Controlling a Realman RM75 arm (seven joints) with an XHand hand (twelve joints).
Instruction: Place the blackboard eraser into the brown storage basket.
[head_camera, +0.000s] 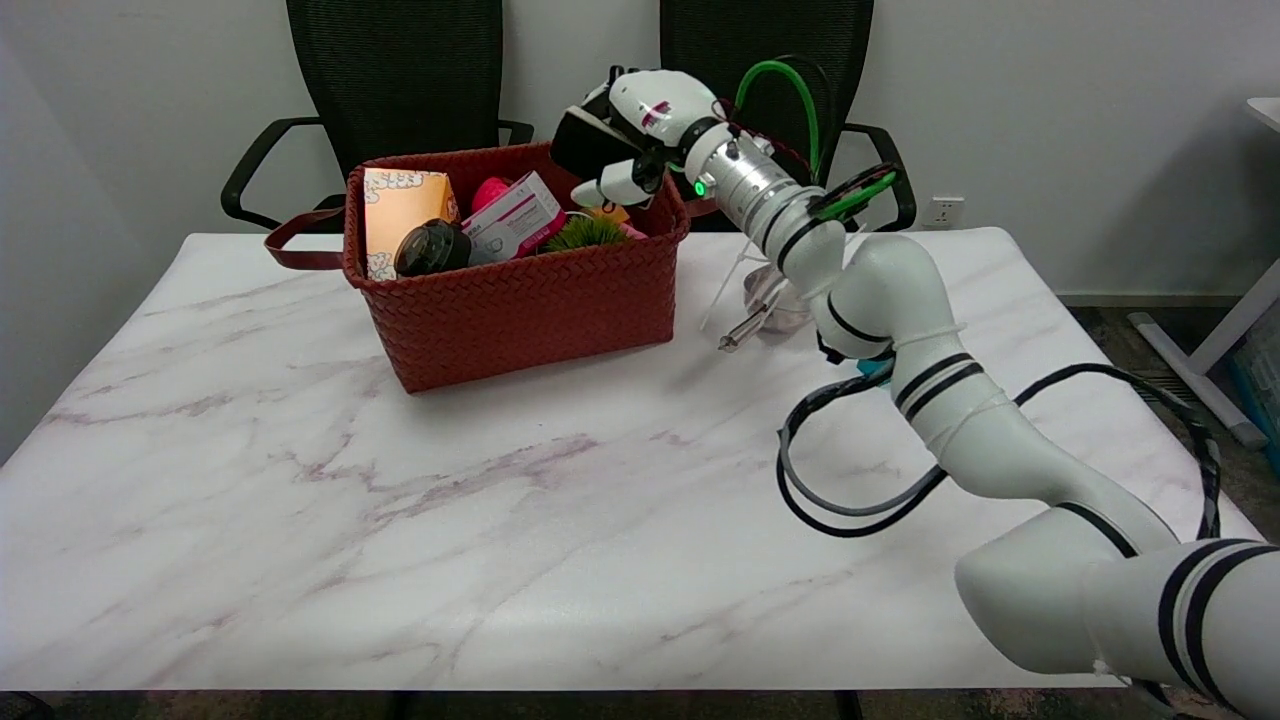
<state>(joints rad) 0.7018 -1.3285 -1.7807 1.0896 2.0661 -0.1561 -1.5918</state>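
The brown-red woven storage basket (520, 300) stands at the table's back middle, full of items. My right hand (625, 140) hovers over the basket's right end, just above its rim. It grips a dark rectangular block, which appears to be the blackboard eraser (585, 145), between the upper fingers and the thumb (612, 186) below. The eraser hangs in the air above the basket's contents, touching none of them. Its far side is hidden by the hand.
In the basket lie an orange box (400, 205), a black jar (432, 248), a white-and-pink box (515, 215), a pink ball (490, 188) and a green spiky item (585, 232). A clear dish with a metal utensil (762, 312) sits right of the basket. Two black chairs stand behind.
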